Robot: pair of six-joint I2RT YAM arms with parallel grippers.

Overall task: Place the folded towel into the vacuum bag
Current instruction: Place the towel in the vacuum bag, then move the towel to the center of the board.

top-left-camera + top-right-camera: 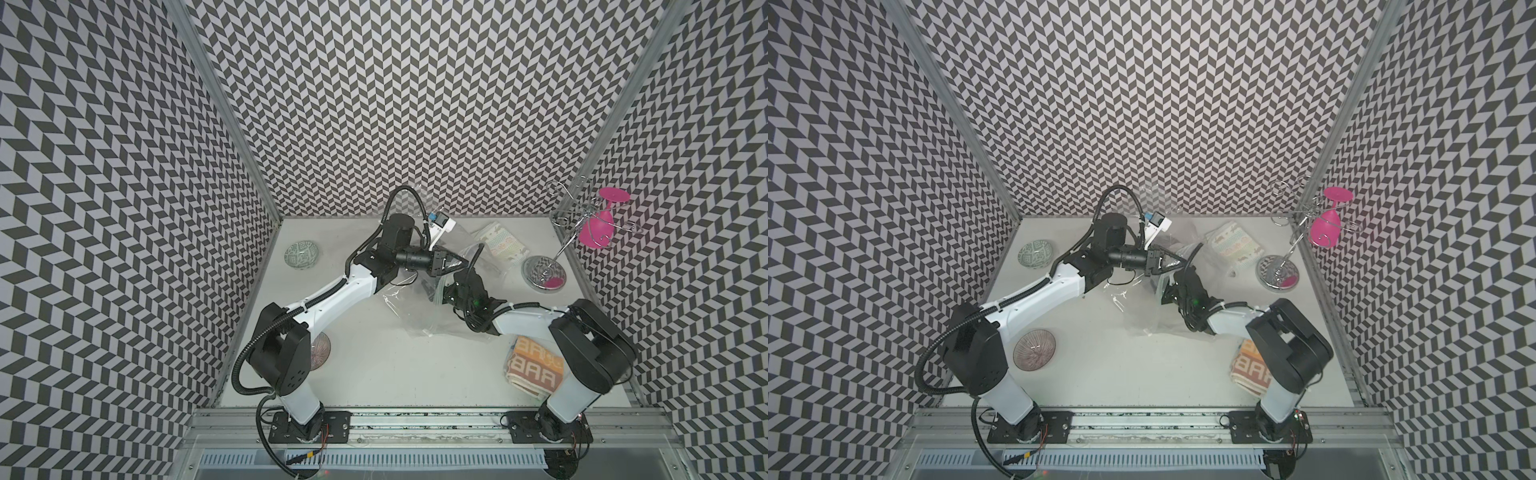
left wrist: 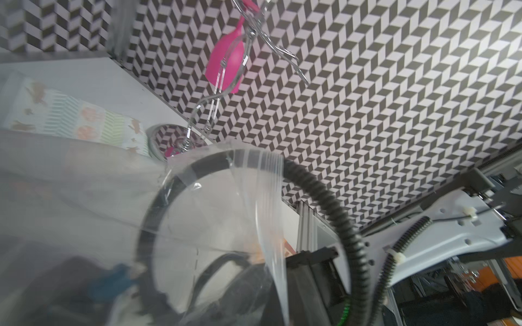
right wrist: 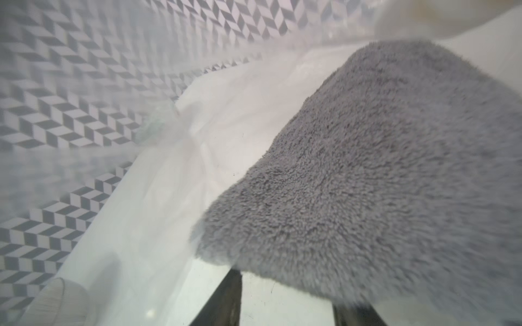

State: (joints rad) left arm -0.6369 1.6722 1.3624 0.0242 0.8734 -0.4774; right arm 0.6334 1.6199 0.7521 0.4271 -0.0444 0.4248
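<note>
Plush grey towel inside the clear vacuum bag, right hand spread beneath it.

The vacuum bag (image 1: 409,309) is thin, crinkly, see-through film with a ribbed zip strip along its mouth, and it sags on the pale tabletop (image 1: 374,374). The left hand (image 1: 455,262), pressed together, pinches that film and holds the mouth up just above the right hand (image 1: 446,291). The right hand reaches inside the bag. Its dark fingers (image 3: 228,293) stand apart, and the folded towel (image 3: 381,169), a thick, rounded grey pile, lies over their tips.
</note>
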